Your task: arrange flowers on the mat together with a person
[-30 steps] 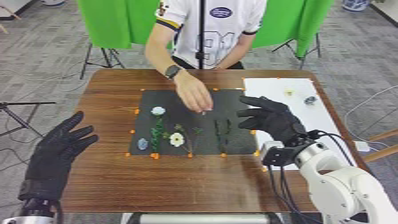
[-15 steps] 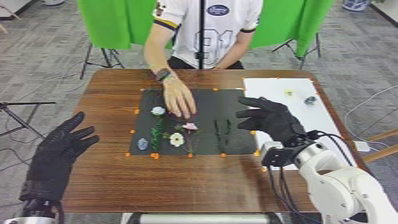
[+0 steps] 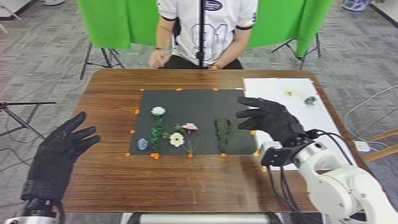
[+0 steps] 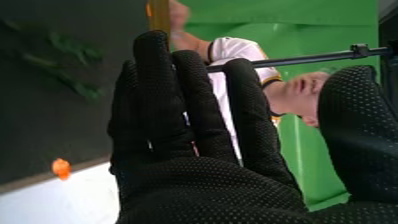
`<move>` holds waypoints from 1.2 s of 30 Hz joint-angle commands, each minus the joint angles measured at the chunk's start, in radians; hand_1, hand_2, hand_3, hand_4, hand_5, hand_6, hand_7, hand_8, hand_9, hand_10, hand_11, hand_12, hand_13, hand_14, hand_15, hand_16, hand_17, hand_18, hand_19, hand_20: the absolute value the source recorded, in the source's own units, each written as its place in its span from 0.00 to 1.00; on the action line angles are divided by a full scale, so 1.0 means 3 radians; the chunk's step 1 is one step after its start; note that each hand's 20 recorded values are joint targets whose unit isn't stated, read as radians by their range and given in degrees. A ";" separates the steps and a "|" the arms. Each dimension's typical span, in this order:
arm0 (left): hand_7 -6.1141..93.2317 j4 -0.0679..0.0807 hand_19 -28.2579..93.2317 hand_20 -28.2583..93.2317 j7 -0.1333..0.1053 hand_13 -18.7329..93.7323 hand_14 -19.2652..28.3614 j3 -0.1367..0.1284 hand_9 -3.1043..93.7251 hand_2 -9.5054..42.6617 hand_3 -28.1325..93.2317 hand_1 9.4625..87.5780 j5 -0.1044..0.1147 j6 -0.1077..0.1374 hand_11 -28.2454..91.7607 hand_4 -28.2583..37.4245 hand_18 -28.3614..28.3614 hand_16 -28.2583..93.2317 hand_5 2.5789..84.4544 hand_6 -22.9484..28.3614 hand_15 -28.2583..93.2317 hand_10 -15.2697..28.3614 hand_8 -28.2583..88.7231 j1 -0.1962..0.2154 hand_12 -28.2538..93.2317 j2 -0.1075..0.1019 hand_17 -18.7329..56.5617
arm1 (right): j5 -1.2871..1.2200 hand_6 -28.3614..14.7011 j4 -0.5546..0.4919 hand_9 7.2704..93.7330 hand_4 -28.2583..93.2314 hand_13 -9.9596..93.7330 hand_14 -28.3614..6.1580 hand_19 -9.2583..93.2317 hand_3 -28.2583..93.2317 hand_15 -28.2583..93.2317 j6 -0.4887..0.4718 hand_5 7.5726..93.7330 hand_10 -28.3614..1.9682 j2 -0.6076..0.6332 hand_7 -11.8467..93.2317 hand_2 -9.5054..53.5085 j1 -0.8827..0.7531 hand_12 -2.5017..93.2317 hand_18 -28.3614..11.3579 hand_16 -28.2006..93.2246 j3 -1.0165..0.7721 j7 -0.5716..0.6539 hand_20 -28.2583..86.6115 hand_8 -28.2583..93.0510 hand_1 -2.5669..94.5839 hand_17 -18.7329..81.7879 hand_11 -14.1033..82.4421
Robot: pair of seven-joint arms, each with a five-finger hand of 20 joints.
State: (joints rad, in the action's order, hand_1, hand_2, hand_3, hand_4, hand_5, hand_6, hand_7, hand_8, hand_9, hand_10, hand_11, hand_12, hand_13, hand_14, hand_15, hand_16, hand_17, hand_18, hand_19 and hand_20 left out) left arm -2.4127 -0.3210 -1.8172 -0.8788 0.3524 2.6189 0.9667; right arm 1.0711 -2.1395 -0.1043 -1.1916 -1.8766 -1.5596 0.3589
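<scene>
- One mat (image 3: 197, 101) held two white flowers (image 3: 158, 111), at ten and seven o'clock
- One pink flower (image 3: 189, 126) lay near its centre
- Two green sprigs (image 3: 219, 134) lay at four
- Left hand (image 3: 59, 150), right hand (image 3: 277, 121): fingers were apart

White mat (image 3: 330, 131), dark grey mat (image 3: 184, 102), pink flower (image 3: 189, 126), brown table (image 3: 115, 185).

2 white arms (image 3: 342, 189) (black gloves (image 3: 275, 124))

head: high, forward-down | right wrist: close, rolled, facing across | shared: mat (image 3: 197, 102)
</scene>
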 commanded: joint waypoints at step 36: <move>0.21 0.0032 0.63 0.32 0.0111 0.36 0.96 0.0105 0.36 0.27 0.87 0.10 0.0008 0.0042 0.44 0.00 0.94 0.16 0.35 0.55 0.64 0.78 0.15 -0.0173 0.33 -0.0165 0.11 | 0.3653 0.63 0.1881 0.38 0.02 0.57 0.36 0.76 0.85 0.70 0.0297 0.41 0.30 0.1363 0.24 0.10 0.2209 0.18 0.19 0.29 0.1742 0.1694 0.35 0.14 0.36 0.37 0.26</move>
State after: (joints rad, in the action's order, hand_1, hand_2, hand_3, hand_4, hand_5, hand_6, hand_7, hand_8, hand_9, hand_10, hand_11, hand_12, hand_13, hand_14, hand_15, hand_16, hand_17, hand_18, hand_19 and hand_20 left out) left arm -2.4120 -0.2970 -1.7964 -0.8783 0.3606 2.5779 0.9246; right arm 2.1562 -1.6195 0.0330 -0.7981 -1.2901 -1.0621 0.8473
